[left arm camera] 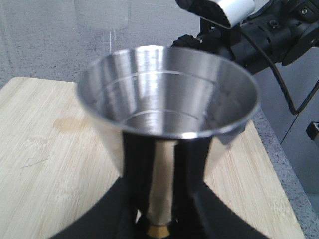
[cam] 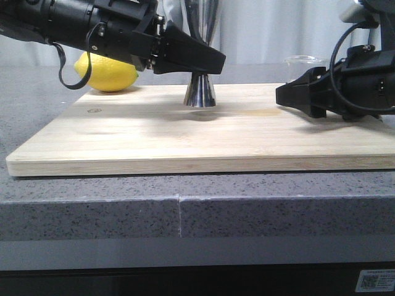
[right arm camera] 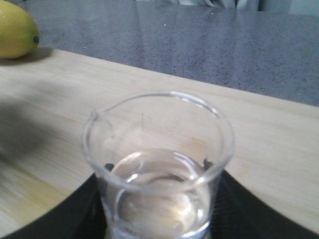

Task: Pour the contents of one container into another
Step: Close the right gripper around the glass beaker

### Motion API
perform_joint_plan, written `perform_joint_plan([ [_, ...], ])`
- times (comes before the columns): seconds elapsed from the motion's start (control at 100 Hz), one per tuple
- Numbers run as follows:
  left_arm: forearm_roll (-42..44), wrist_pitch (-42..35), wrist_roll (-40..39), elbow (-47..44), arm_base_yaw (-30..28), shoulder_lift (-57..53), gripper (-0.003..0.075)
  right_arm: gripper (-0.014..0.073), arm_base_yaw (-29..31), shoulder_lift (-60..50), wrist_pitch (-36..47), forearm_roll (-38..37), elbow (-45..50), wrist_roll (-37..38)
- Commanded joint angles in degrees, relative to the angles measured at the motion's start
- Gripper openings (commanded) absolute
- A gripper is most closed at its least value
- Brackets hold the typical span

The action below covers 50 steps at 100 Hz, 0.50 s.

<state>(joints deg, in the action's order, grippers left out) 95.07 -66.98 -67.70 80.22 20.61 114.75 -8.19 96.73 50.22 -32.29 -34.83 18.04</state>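
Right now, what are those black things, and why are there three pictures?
They are two robot arms with jaws for grabbing. One picture comes from a camera in front of the robot, the other two from small cameras on its wrists. On the grey counter lies a pale wooden board, with a yellow lemon on it. The left gripper holds a shiny steel hourglass-shaped measuring cup around its narrow middle; the cup looks empty inside. The right gripper holds a small clear glass beaker with a pouring lip and some clear liquid in it. The two cups are apart.
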Motion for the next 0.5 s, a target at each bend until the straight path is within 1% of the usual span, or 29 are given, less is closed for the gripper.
perform_joint_plan([
  [0.0, -3.8, -2.4, -0.7, 1.6, 0.4, -3.9, 0.0116, 0.0319, 0.3, -1.9, 4.1, 0.7, -1.3, 0.0],
  [0.49, -3.8, -2.8, -0.7, 1.6, 0.4, -3.9, 0.0116, 0.0319, 0.3, -2.3, 4.7, 0.7, -1.3, 0.0],
])
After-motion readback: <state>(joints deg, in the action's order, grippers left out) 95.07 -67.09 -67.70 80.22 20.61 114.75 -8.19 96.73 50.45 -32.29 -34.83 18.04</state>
